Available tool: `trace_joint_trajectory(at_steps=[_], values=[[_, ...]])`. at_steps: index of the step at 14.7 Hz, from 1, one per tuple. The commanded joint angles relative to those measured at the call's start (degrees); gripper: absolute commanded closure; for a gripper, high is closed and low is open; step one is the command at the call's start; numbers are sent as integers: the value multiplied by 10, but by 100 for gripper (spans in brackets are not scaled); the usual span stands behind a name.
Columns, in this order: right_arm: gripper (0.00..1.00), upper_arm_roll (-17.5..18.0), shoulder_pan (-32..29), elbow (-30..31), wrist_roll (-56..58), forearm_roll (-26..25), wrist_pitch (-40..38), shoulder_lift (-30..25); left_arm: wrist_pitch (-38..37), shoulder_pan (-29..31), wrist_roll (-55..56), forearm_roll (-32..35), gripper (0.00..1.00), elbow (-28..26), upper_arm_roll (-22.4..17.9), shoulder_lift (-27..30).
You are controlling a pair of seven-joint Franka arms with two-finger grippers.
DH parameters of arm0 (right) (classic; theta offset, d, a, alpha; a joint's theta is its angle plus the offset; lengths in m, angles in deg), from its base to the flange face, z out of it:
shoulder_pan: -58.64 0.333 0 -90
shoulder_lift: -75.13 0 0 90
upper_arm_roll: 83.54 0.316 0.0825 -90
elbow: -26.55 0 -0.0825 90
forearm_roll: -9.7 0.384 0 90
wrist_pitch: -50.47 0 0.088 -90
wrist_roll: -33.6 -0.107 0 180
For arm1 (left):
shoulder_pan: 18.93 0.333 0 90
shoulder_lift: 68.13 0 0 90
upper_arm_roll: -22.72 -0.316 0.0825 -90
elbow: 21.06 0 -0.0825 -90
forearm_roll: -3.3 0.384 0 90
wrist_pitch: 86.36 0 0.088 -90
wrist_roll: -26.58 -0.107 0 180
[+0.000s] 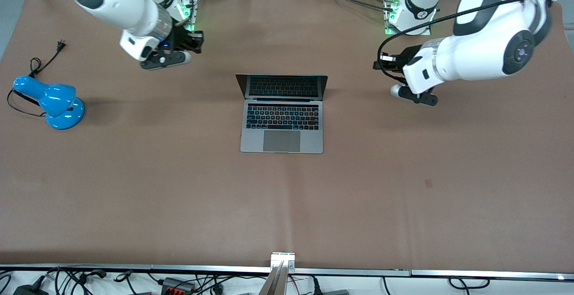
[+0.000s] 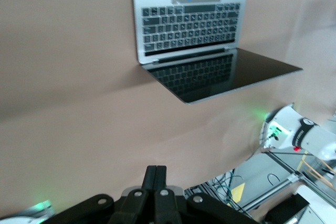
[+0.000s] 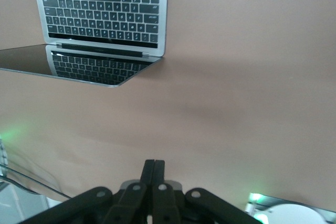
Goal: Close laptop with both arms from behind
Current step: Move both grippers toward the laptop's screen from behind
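The laptop (image 1: 282,127) stands open in the middle of the brown table, its dark screen upright and facing the front camera. It also shows in the left wrist view (image 2: 189,30) and the right wrist view (image 3: 100,19). My left gripper (image 1: 396,90) is shut and empty, over bare table toward the left arm's end, apart from the laptop. Its closed fingers (image 2: 156,174) show in the left wrist view. My right gripper (image 1: 186,57) is shut and empty, over bare table toward the right arm's end, apart from the laptop. Its closed fingers (image 3: 154,169) show in the right wrist view.
A blue desk lamp (image 1: 56,102) with a black cord (image 1: 42,64) lies at the right arm's end of the table. The arm bases (image 1: 406,15) stand along the table edge farthest from the front camera. Cables (image 1: 179,284) hang below the nearest edge.
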Motion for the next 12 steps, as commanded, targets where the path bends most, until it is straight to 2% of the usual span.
trace_joint_trajectory(at_steps=[1, 3, 4, 6, 8, 10, 12], values=[[100, -8, 33, 57, -2, 22, 40, -24, 36, 9, -85, -91, 100, -96, 10, 35], [100, -7, 55, 64, -27, 32, 58, -12, 98, 4, -95, -132, 100, -156, 15, 62], [100, -8, 73, 64, -44, 38, 67, -4, 125, 1, -94, -136, 100, -172, 31, 66], [100, -8, 92, 64, -79, 37, 71, 10, 190, 6, -80, -146, 100, -203, 90, 72], [100, -8, 99, 63, -85, 42, 72, 20, 244, 5, -44, -148, 100, -210, 134, 68], [100, -8, 104, 64, -85, 73, 85, 27, 282, 4, -16, -147, 100, -212, 166, 62], [100, -8, 114, 63, -84, 74, 103, 40, 335, 2, 8, -148, 100, -220, 199, 46]])
